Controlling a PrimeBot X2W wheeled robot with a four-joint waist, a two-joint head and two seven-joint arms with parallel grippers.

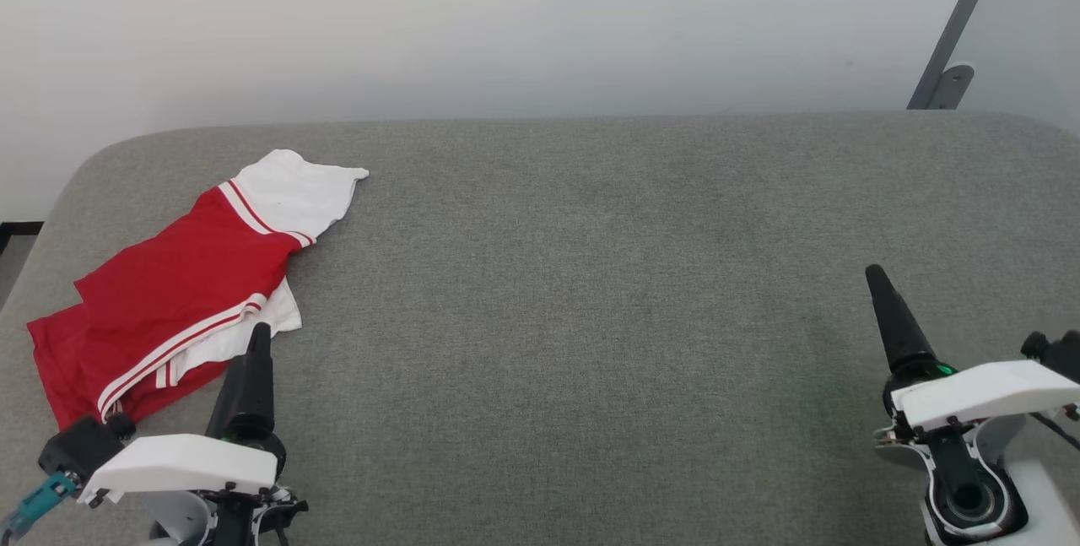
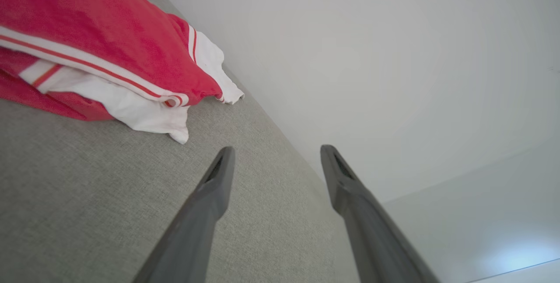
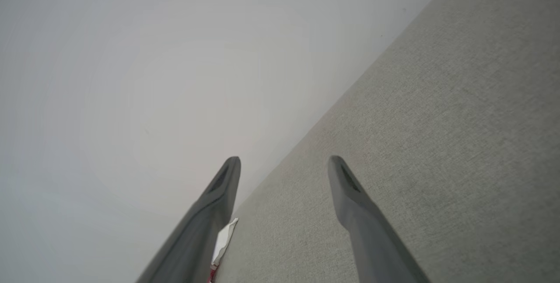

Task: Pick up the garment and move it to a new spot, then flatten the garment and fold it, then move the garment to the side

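Note:
The garment (image 1: 181,284), a red T-shirt with white striped sleeves, lies crumpled at the far left of the grey padded table (image 1: 591,293). My left gripper (image 1: 257,339) hovers at the lower left, its dark tip just beside the garment's near white sleeve. In the left wrist view the garment (image 2: 100,51) sits up and to the left of my left gripper (image 2: 275,158), which is open and empty. My right gripper (image 1: 877,280) stands at the lower right, far from the garment. In the right wrist view my right gripper (image 3: 284,165) is open over bare fabric, and a sliver of the garment (image 3: 224,239) peeks past one finger.
A pale wall (image 1: 506,23) runs behind the table's far edge. A grey metal bracket (image 1: 953,40) leans at the upper right. The table's left edge drops to a dark floor strip (image 1: 17,234).

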